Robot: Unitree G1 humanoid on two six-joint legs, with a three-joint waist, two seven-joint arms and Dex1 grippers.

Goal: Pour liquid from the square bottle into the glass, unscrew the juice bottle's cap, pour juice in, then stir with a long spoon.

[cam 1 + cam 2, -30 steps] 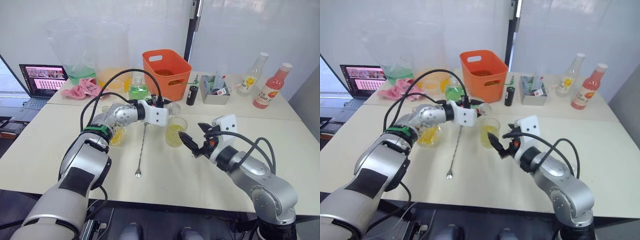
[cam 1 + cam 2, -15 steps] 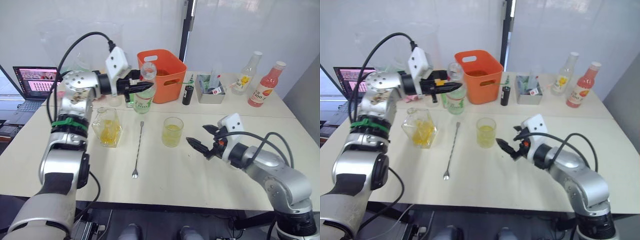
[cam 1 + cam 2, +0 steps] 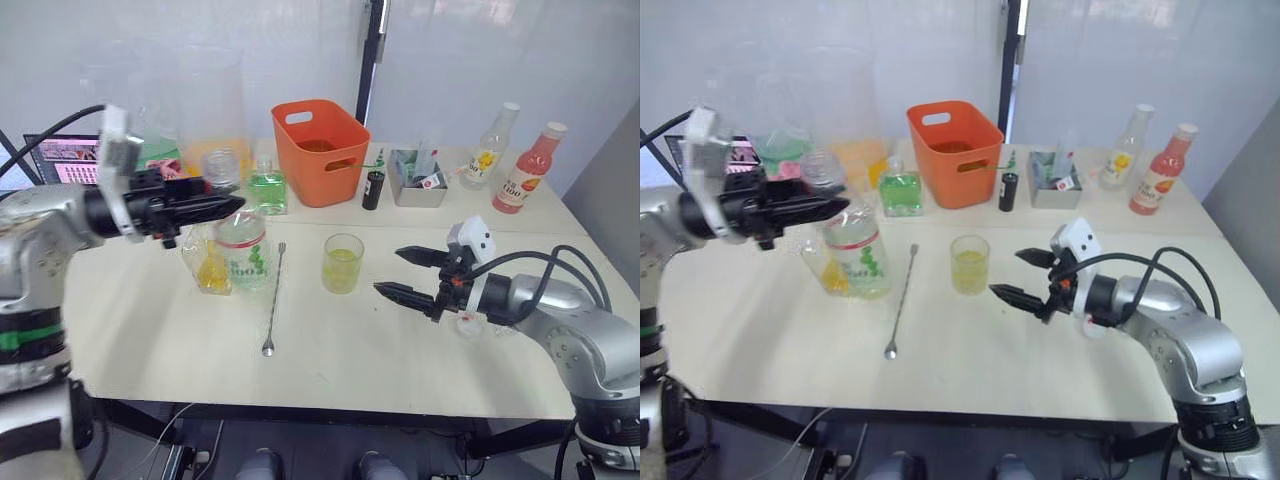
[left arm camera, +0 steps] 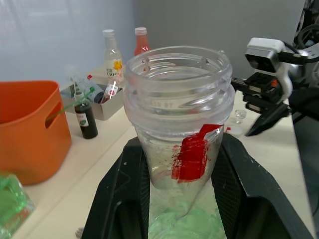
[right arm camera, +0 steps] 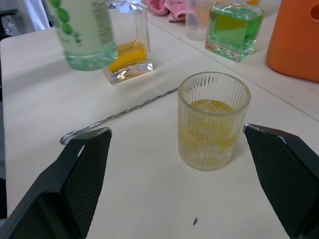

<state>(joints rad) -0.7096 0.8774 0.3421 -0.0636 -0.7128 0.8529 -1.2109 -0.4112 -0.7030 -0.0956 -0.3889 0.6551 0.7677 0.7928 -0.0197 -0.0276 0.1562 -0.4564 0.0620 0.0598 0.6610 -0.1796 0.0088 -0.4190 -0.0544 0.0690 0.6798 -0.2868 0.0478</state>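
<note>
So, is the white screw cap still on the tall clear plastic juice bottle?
No, the juice bottle in the left gripper shows a bare, open threaded mouth.

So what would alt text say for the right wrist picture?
A ribbed glass of yellow drink stands on a pale table between the open right tool's black fingers. Behind lie a long spoon, a square bottle and a green-labelled juice bottle.

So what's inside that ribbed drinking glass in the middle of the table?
The glass holds yellow liquid, filling roughly its lower half, with nothing standing in it. Whether solid bits lie at the bottom can't be told through the ribbed wall.
</note>
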